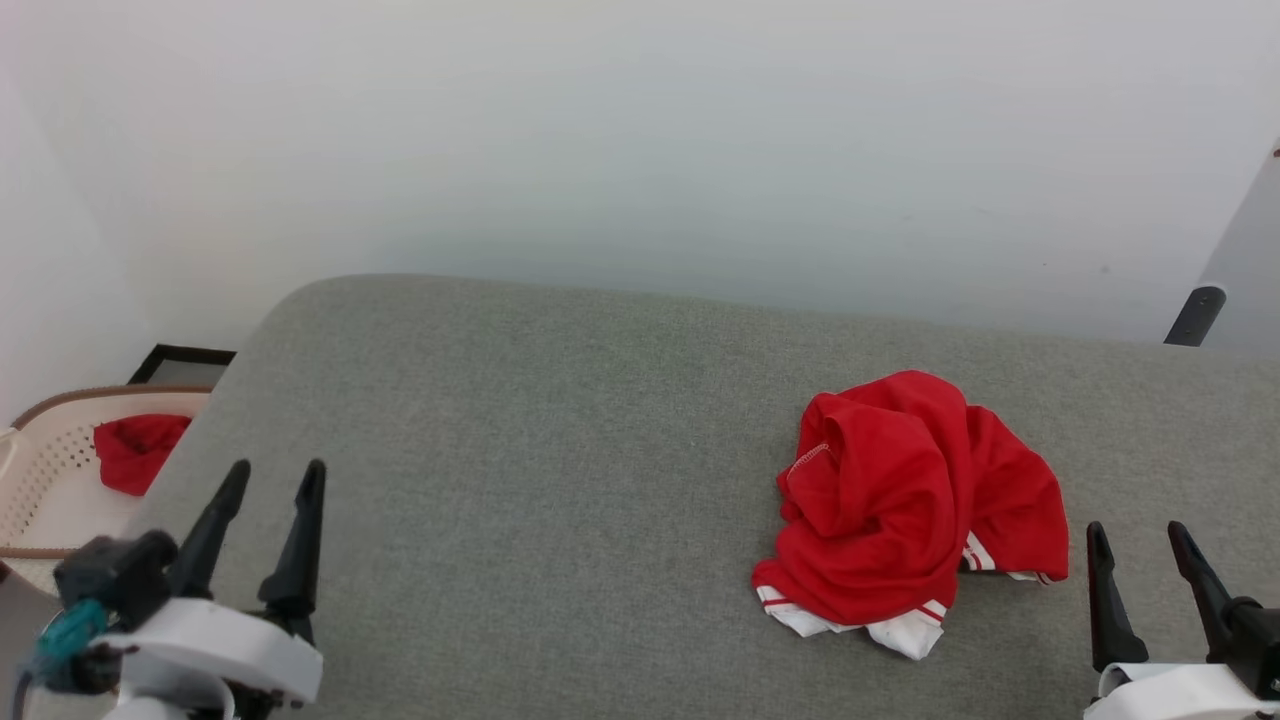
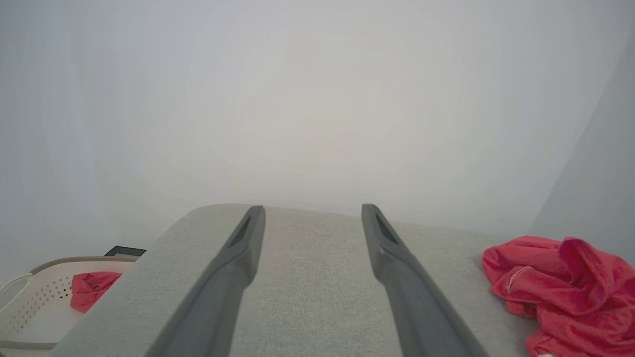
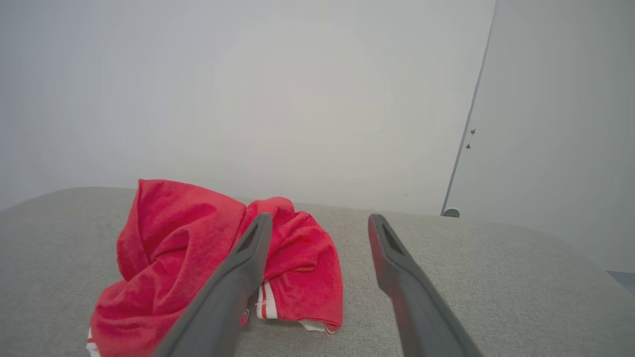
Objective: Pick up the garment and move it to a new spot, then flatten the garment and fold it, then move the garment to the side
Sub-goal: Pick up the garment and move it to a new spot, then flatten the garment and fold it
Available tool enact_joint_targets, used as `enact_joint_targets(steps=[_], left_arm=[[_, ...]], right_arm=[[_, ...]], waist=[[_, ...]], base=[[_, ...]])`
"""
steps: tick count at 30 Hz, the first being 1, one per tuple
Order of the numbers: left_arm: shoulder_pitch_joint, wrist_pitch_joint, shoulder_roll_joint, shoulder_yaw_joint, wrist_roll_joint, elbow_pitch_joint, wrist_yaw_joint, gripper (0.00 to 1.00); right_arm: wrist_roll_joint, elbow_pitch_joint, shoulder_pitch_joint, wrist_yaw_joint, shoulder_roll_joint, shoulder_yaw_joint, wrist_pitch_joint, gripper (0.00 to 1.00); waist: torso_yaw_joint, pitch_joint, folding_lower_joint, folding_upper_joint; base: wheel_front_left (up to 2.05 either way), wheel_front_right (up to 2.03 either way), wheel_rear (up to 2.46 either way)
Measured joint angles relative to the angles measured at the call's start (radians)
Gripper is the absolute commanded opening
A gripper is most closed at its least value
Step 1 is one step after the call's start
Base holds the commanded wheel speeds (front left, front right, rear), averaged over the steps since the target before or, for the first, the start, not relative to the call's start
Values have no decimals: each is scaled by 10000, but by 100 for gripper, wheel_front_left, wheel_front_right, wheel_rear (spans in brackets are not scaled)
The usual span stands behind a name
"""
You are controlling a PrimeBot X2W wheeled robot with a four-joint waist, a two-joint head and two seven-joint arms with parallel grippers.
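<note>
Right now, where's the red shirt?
In the head view the garment lies crumpled on the right half of the grey padded surface, just left of the open right gripper and well away from the left gripper.

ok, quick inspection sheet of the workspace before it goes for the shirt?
surface: grey fabric top, carrying just the garment.
job's things: garment, a crumpled heap on the right half, white striped sleeve edges at its near side.
clutter: nothing seen.
grippers: left gripper open, empty; right gripper open, empty, beside the garment, not touching.
cables: nothing seen.
surroundings: white basket at left holding a red cloth; pale wall behind.
</note>
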Motion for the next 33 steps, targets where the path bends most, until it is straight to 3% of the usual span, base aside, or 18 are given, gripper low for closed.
enact_joint_targets(steps=[15,33], left_arm=[[662,0,-754,1185,1553,228,-612,100],[647,48,-1037,1089,1975,349,-867,100]], right_arm=[[-171,-19,225,0,157,-449,-40,100],[-163,36,206,0,180,-414,-52,100]], waist=[[-163,138,0,0],[-283,256,0,0]], base=[[0,0,0],[0,0,0]])
